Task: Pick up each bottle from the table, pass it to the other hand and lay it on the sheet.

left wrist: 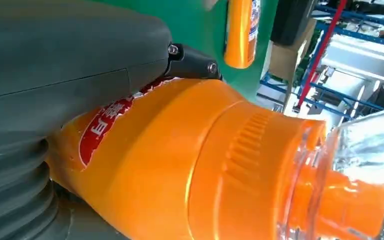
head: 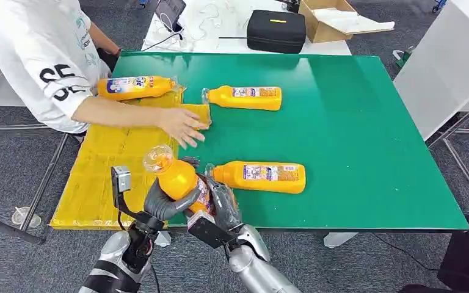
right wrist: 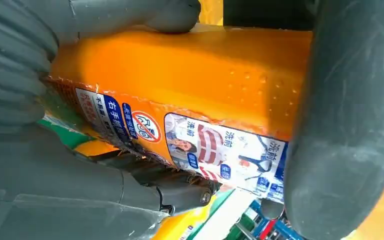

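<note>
Bottle [head: 179,181] was clasped by left hand [head: 166,204] and right hand [head: 221,204] together above the worktop [head: 366,140] edge.

Bottle [head: 180,180] glossy orange plastic, clear cap; sheet [head: 98,177] crinkled yellow film; table [head: 366,134] matt green.

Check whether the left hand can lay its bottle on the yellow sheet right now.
Probably not cleanly: the left hand and right hand both grip the bottle, and a person's hand rests on the yellow sheet.
</note>
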